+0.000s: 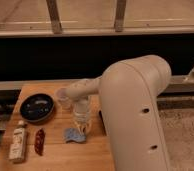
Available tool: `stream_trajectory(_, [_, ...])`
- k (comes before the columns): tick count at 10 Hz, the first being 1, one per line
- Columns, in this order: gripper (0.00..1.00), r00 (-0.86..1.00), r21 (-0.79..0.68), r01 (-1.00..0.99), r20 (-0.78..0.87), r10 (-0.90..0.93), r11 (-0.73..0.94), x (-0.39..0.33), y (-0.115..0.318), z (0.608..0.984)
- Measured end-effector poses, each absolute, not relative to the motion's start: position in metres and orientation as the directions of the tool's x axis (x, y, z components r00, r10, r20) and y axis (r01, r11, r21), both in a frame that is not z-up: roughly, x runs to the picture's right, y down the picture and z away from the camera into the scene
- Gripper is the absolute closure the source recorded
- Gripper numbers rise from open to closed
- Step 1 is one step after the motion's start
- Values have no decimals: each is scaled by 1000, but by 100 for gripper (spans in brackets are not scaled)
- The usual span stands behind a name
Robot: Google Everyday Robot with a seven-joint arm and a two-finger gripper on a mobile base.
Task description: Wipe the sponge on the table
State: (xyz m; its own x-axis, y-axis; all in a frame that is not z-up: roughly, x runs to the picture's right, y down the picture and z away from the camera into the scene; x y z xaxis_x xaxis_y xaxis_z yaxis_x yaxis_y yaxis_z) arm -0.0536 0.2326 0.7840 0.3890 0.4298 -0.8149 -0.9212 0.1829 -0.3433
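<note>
The light-blue sponge (71, 135) lies flat on the wooden table (60, 159), near its middle front. My gripper (82, 128) points steeply down from the white wrist. It is shut on the sponge's right edge and presses it to the wood. The big white arm (135, 115) fills the right half of the camera view and hides the table's right side.
A black dish (36, 108) sits at the table's back left, with a clear cup (64, 98) beside it, close to the wrist. A reddish-brown oblong object (39, 141) and a pale bottle (18, 145) lie at the front left. A dark wall runs behind the table.
</note>
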Motion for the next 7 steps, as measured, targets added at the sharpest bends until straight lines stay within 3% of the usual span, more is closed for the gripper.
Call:
stream_trajectory(3, [100,314,-296,-948,-827,467,113,-13,206,808])
stream_trajectory(7, [100,314,-305,-947,-819,481,97,-14,172,836])
